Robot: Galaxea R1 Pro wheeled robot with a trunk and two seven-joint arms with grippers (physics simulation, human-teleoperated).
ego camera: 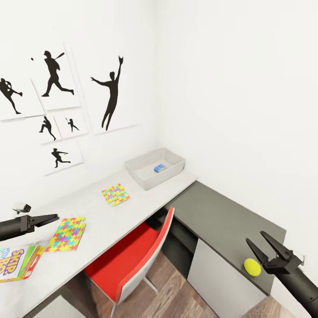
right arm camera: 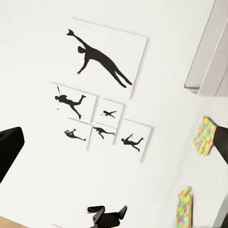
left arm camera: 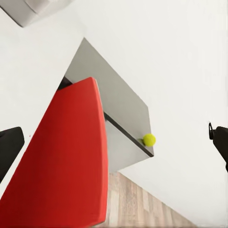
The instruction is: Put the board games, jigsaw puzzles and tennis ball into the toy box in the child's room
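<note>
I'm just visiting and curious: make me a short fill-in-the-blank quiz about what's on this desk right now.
1. The tennis ball lies on the ____ grey corner section of the table.
2. The chair tucked under the table is ____.
3. The number of jigsaw puzzles lying on the pale top is ____.
4. The right end effector beside the ball has its jaws ____.

Missing words: dark; red; two; open

The ball (ego camera: 252,267) is showing plain yellow-green on the dark grey corner (ego camera: 221,216). Two puzzles (ego camera: 115,194) are showing interlocking yellow, pink, blue and green. The bin (ego camera: 174,171) is looking light grey, the chair (ego camera: 128,260) red, the prints (ego camera: 57,79) black on white.
</note>
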